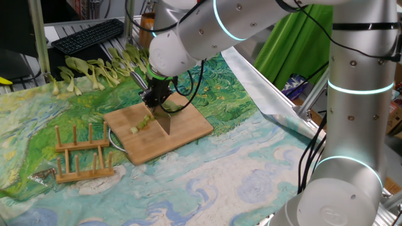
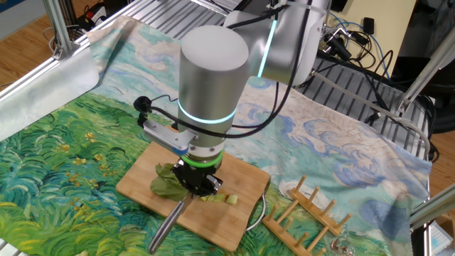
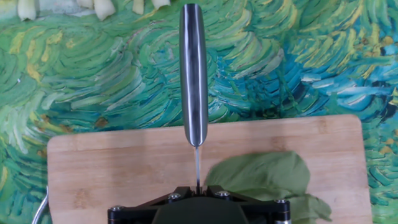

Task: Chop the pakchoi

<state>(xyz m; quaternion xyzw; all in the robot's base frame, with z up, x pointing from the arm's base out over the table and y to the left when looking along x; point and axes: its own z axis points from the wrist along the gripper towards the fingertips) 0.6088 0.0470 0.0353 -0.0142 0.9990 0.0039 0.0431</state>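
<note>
A wooden cutting board (image 1: 182,135) (image 2: 142,186) (image 3: 112,174) lies on the painted cloth. On it is the pakchoi: a pale stalk with cut pieces (image 1: 143,123) (image 2: 222,199) and dark green leaf (image 2: 163,181) (image 3: 264,177). My gripper (image 1: 157,95) (image 2: 197,183) (image 3: 198,188) hangs low over the board, shut on a knife. Its blade (image 1: 165,120) stands edge-down on the board, between stalk and leaf. The steel handle (image 3: 193,68) (image 2: 168,226) sticks out past the board's edge. In the hand view the blade shows only as a thin line and the stalk is hidden.
Several whole pakchoi (image 1: 94,70) (image 3: 28,6) lie in a row beyond the board. A wooden dish rack (image 1: 80,154) (image 2: 313,213) stands beside the board. A keyboard (image 1: 88,34) sits at the back. A metal frame rail (image 1: 270,94) borders the cloth.
</note>
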